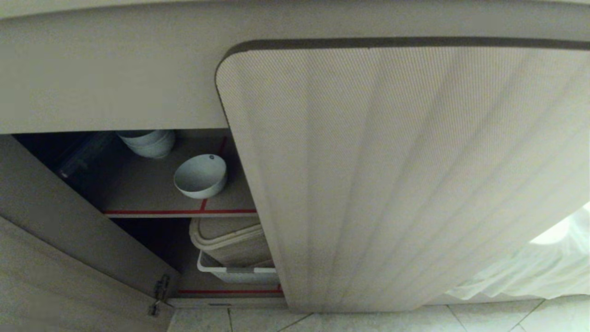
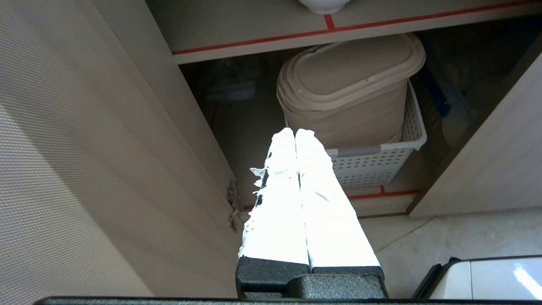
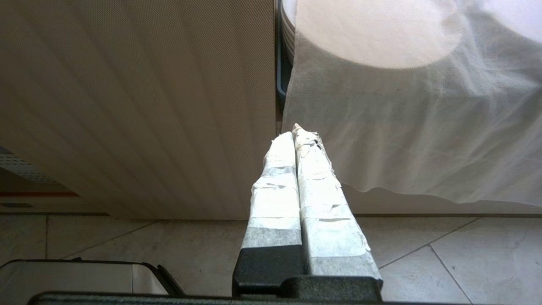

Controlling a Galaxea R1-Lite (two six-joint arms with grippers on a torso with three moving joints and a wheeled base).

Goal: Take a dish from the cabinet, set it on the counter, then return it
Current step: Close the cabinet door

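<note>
The dish (image 1: pixel 200 176), a small white bowl, rests tilted on the upper shelf of the cabinet (image 1: pixel 152 189), just behind the shelf's red tape edge. Only its underside (image 2: pixel 324 5) shows in the left wrist view. My left gripper (image 2: pixel 295 132) is shut and empty, low in front of the open cabinet and pointing at the lower shelf. In front of the closed fluted door (image 3: pixel 139 106) my right gripper (image 3: pixel 295 132) is parked, shut and empty. Neither arm shows in the head view. The counter's top is out of view.
A stack of white bowls (image 1: pixel 147 142) stands behind the dish. On the lower shelf, a white perforated basket (image 2: pixel 372 165) holds beige lidded containers (image 2: pixel 351 84). The left door (image 1: pixel 69 240) stands open on its hinge (image 2: pixel 232 205). A white cloth (image 3: pixel 402 127) hangs at the right.
</note>
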